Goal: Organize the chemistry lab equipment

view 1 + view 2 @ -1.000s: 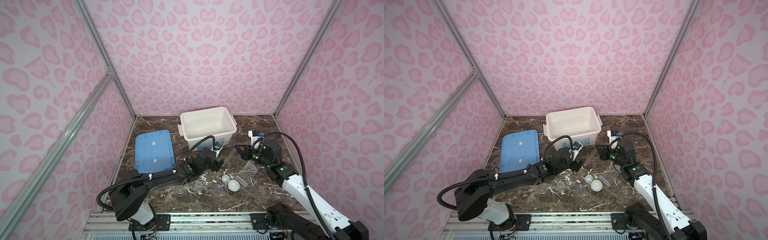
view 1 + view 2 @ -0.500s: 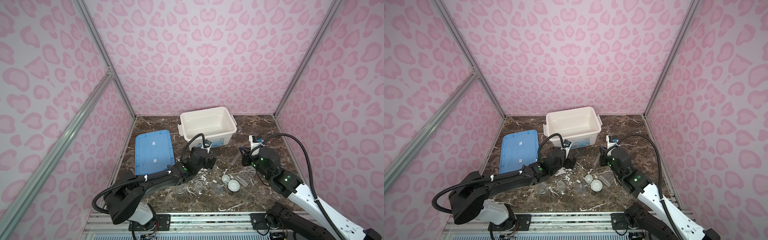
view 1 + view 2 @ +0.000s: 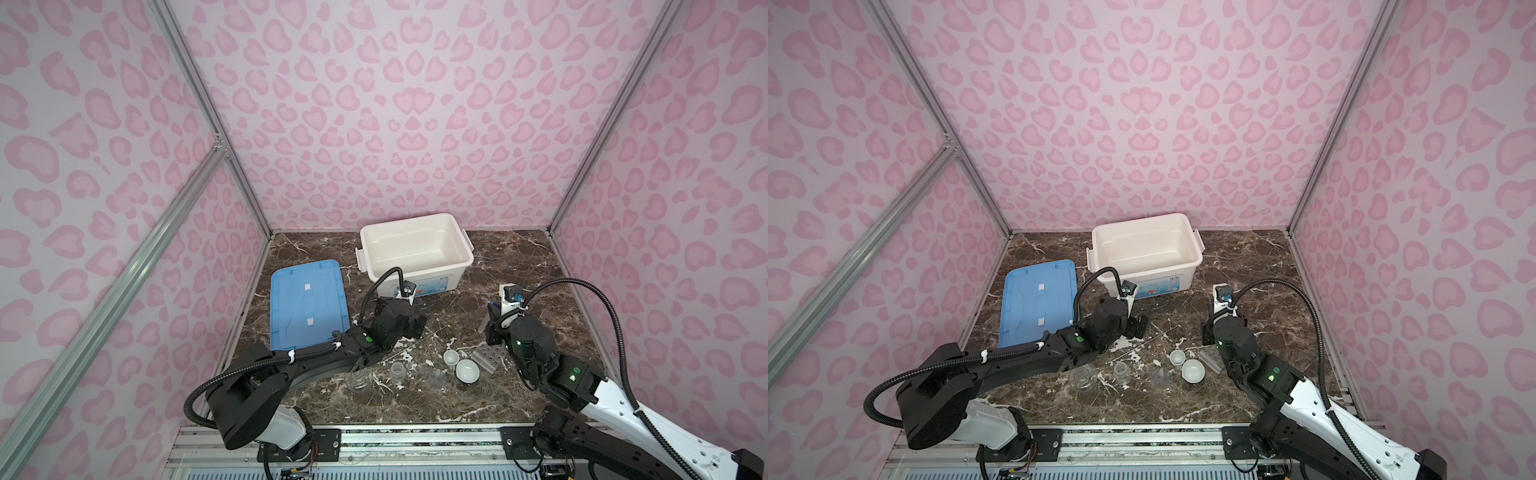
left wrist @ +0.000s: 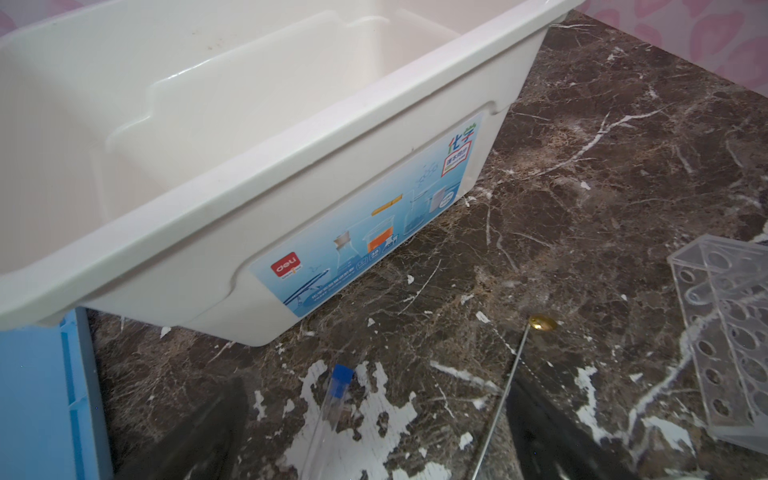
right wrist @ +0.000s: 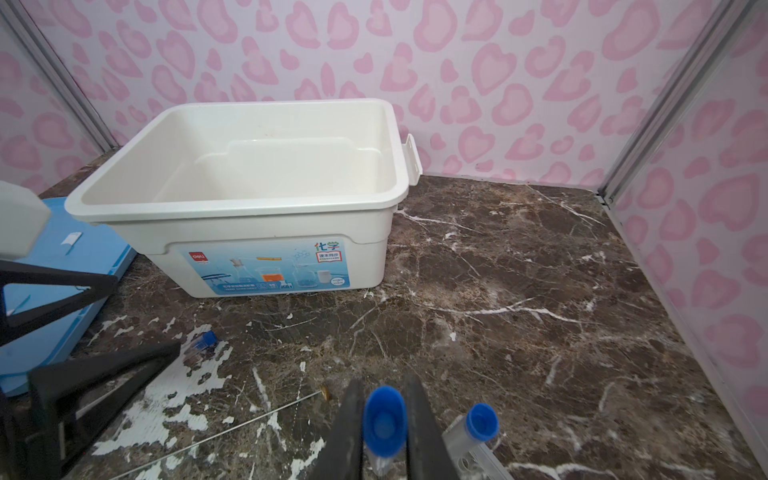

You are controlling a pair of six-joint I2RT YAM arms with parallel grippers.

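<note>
My left gripper (image 4: 374, 451) stands open low over the marble, and a clear blue-capped test tube (image 4: 337, 395) lies loose on the table between its fingers. In both top views this gripper (image 3: 415, 325) (image 3: 1138, 326) is in front of the white box. My right gripper (image 5: 384, 432) is shut on another blue-capped test tube (image 5: 384, 415), right beside the clear perforated rack (image 5: 478, 463), where a third tube (image 5: 478, 426) stands. Near the front sit the rack (image 3: 490, 359), two white dishes (image 3: 451, 356) (image 3: 466, 370) and small clear flasks (image 3: 359, 378) (image 3: 397, 370).
The large white storage box (image 3: 432, 282) stands open at the back centre, with nothing showing inside. A flat blue lid (image 3: 307, 303) lies to its left. A thin metal rod with a brass tip (image 4: 542, 323) lies on the marble by my left gripper.
My left gripper has drawn back to the left and spread its jaws a little wider. The right arm has drawn back a little with its test tube still gripped.
</note>
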